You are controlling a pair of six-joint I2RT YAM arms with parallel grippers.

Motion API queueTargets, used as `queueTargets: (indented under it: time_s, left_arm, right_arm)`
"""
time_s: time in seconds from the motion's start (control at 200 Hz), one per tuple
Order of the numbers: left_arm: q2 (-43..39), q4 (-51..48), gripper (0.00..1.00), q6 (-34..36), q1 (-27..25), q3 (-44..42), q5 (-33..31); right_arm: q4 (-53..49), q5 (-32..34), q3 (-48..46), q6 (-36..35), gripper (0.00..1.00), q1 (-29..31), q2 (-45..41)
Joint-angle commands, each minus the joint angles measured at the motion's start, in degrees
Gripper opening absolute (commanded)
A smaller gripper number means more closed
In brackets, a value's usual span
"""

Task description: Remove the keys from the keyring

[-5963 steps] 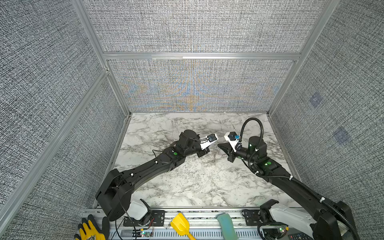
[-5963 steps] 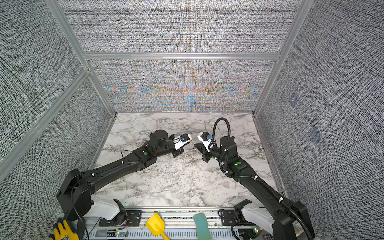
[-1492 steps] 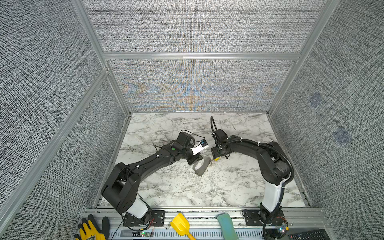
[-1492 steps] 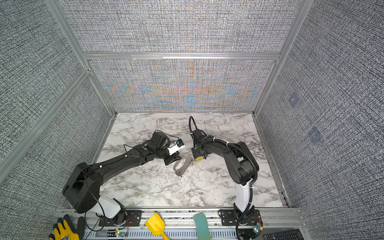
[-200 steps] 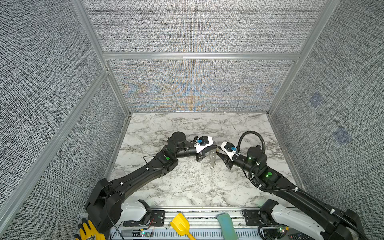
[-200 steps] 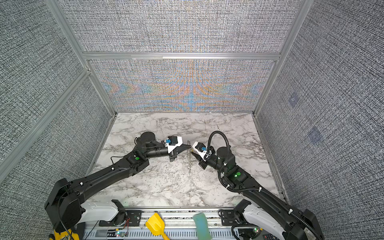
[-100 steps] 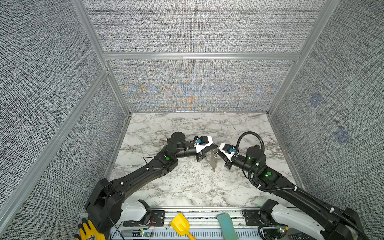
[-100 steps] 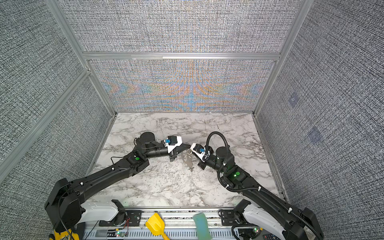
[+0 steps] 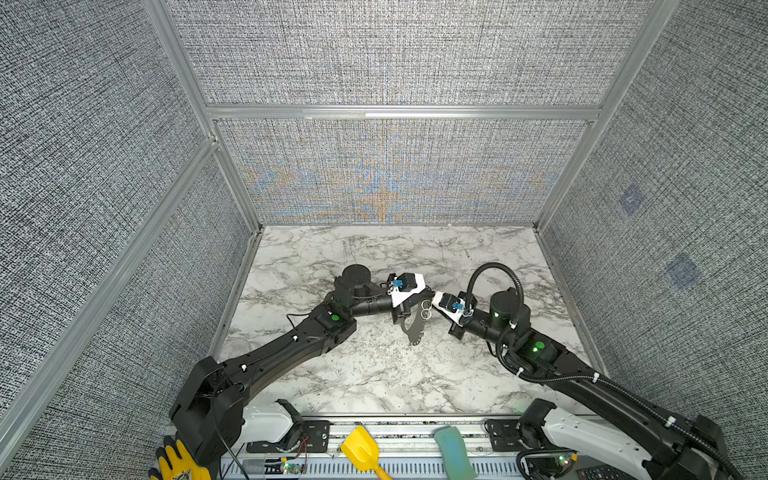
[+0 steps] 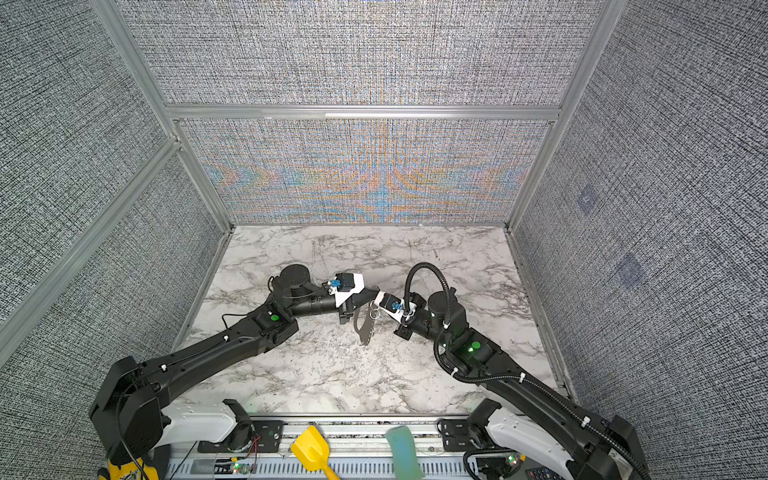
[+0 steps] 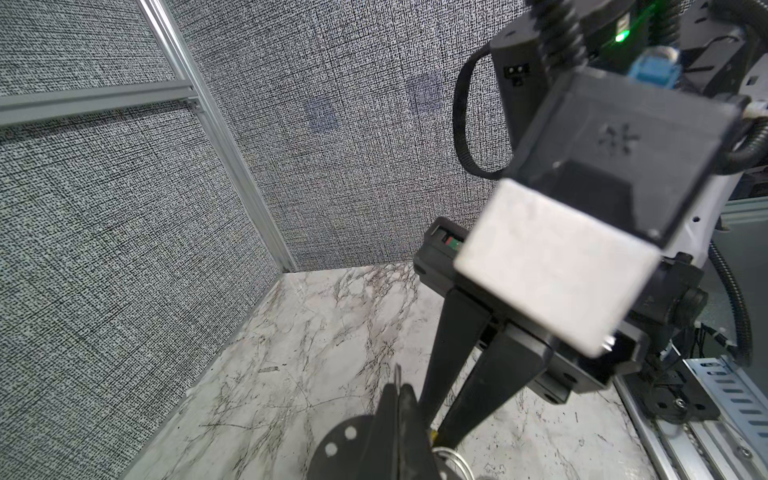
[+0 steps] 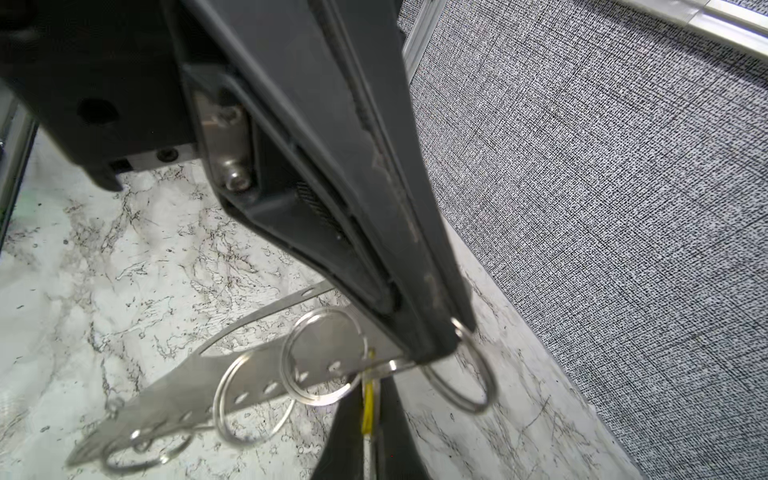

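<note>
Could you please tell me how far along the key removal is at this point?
Done: nothing visibly; wire rings still thread the keyring holes. In hand: the left gripper holds the keyring off the table, and the right gripper is shut on the end ring. Left: working that ring free, then the others. Only a yellow tag shows; the keys themselves are hard to make out.

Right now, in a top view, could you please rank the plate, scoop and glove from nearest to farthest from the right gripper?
1. grey plate, mid-table, beside the right gripper.
2. yellow scoop, front rail.
3. yellow glove, front-left corner.
</note>
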Motion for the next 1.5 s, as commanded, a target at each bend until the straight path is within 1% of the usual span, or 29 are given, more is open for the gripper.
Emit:
queueTargets:
  time_s: [0.0,0.325,0.525,0.64,0.805,1.171,1.496]
  left_arm:
    - [-0.6,1.5,0.00,0.9,0.1,0.0,-0.9]
    - [-2.4,0.5,0.00,2.5,0.1,0.0,-1.8]
    - [-3.1,1.2,0.00,2.0,0.0,-0.7,-0.6]
    - [-3.0,2.1,0.00,1.4,0.1,-1.0,-0.2]
    - [-2.5,4.0,0.00,0.3,0.1,-1.3,0.3]
    - [-2.5,7.3,0.00,-2.0,0.1,-3.1,0.7]
    - [-2.9,9.2,0.00,-3.0,0.0,-4.2,0.1]
  right_arm:
    - [-1.0,0.5,0.8,-1.2,0.00,0.4,0.2]
    - [-3.0,5.5,-1.1,1.0,0.00,0.5,-2.6]
    - [-3.7,6.6,-1.2,0.7,0.00,0.4,-4.3]
    - [-3.6,5.5,-0.5,0.3,0.00,0.4,-4.1]
    - [-4.5,2.2,0.9,-0.9,0.00,0.8,-2.7]
    - [-5.0,2.3,3.8,-5.1,0.00,3.7,0.6]
    - [-4.9,1.8,5.1,-5.7,0.00,4.0,1.9]
